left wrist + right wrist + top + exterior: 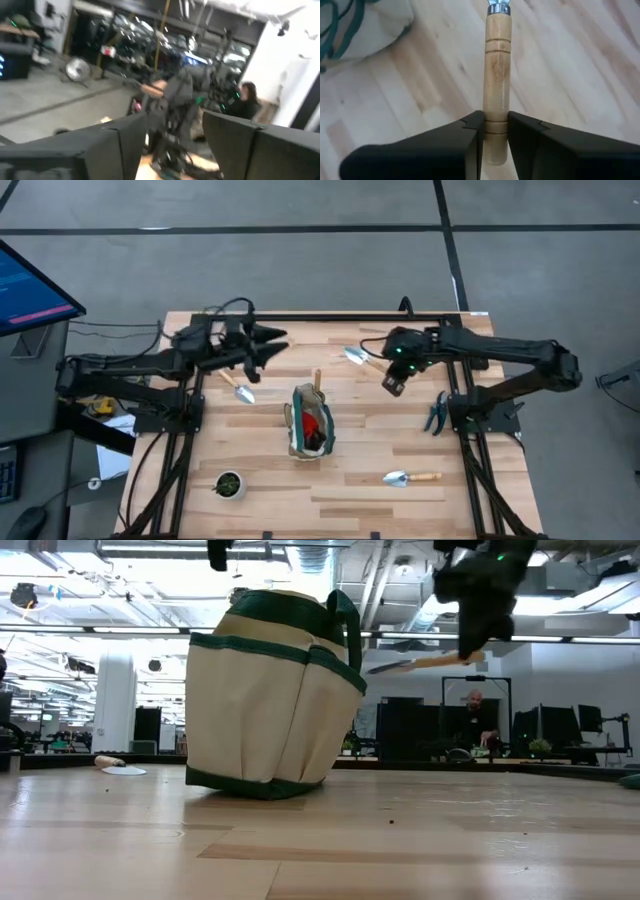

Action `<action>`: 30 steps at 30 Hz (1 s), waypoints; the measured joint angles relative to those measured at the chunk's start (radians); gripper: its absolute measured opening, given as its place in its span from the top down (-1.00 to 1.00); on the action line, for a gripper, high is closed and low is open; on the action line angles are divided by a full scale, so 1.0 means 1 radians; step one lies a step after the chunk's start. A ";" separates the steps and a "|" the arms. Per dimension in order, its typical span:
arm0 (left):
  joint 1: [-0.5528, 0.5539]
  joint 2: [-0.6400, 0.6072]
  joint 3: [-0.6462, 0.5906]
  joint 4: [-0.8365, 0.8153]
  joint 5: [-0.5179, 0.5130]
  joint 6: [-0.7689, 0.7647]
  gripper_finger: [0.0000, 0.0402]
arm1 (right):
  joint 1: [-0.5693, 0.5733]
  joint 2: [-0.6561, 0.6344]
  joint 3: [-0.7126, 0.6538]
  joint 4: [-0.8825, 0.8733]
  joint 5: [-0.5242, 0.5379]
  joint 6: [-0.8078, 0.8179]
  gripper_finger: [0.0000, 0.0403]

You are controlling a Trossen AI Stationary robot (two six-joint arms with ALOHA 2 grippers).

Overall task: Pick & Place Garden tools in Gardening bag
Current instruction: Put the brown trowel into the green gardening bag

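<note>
My right gripper [392,383] is shut on a trowel [357,358] with a silver blade and a light wooden handle, held above the table to the right of and beyond the gardening bag [308,423]. The bag stands upright on its base, with a wooden handle [318,379] and a red item [315,426] inside. My left gripper [268,346] is open and empty, above the table to the left of and beyond the bag. A second trowel [237,386] lies on the table below it. A third trowel [410,477] lies near the front right. My right gripper pinches the trowel's wooden handle near its free end [495,131] between its two fingers [522,131], which lie across the handle. The fingers come slanting down from above. The trowel [420,664] is lifted clear of the table and lies about level, its blade toward the bag.
A small round white pot with green [228,485] stands at the front left. A teal-handled tool [436,414] lies by the table's right edge. A monitor [30,285] stands off the table's left. People sit in the room behind [478,725].
</note>
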State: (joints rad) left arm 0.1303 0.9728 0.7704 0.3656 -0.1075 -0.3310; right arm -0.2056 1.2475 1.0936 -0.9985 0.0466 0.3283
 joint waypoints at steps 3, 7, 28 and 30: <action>0.000 0.055 0.000 0.008 0.054 -0.101 -0.09 | 0.043 -0.029 0.000 -0.068 -0.023 0.003 0.74; 0.000 0.127 0.000 0.064 0.153 -0.268 -0.25 | 0.125 -0.058 0.000 -0.120 -0.032 -0.013 0.74; -0.017 0.188 0.000 0.260 0.364 -0.636 -0.34 | 0.391 0.024 0.320 -0.066 -0.039 -0.357 0.75; -0.027 0.188 0.000 0.282 0.381 -0.645 -0.34 | 0.402 0.050 0.357 -0.070 -0.039 -0.411 0.75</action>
State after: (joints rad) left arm 0.1030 1.1606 0.7700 0.6476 0.2732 -0.9764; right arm 0.1960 1.2979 1.4509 -1.0684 0.0081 -0.0832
